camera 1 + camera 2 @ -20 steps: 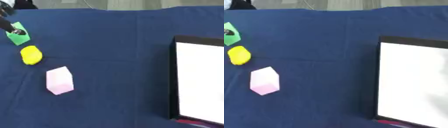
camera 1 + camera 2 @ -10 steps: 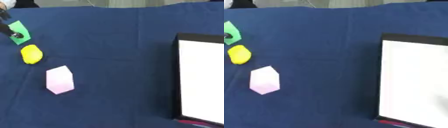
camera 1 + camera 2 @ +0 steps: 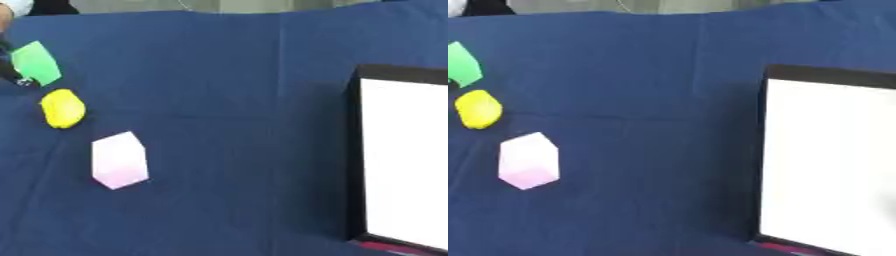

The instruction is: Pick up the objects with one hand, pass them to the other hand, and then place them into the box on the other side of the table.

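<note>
Only a sliver of the robot's left hand point(image 3: 9, 72) is seen at the left edge: slim black parts, matte, with a small pale glint near the tip.

Dark blue tablecloth point(image 3: 219, 100), slightly creased

A counter point(image 3: 227, 60) draped in dark blue cloth carries a green block point(image 3: 37, 62), a yellow lemon-shaped object point(image 3: 63, 108) and a pale pink block point(image 3: 119, 160) at left, and a black-rimmed white box point(image 3: 833, 160) at right.
</note>
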